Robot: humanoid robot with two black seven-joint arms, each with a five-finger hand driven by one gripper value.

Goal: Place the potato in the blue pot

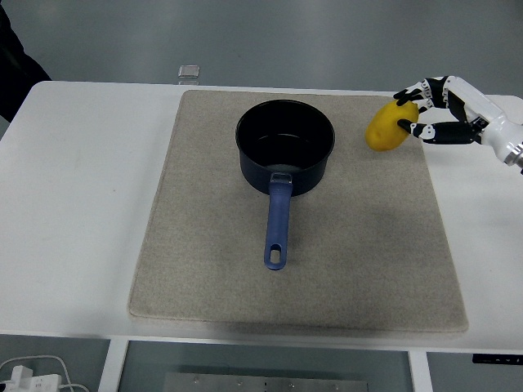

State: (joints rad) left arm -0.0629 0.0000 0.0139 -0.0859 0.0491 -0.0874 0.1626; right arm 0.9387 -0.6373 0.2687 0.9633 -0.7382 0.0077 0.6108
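Right hand (433, 114) pinches the potato (388, 128) at its 3 o'clock side, fingers clamped; pot (285, 145) at 9 o'clock

Right arm (511, 143) cut off at the right edge; potato (386, 131) partly behind hand (433, 110) fingers.

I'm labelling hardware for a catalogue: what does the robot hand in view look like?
The right hand has black finger segments with white joints and black fingertips, like banding. Behind them a white shell runs into a silvery metal wrist ring at the picture's right edge. No cables are visible. The left arm is out of view.
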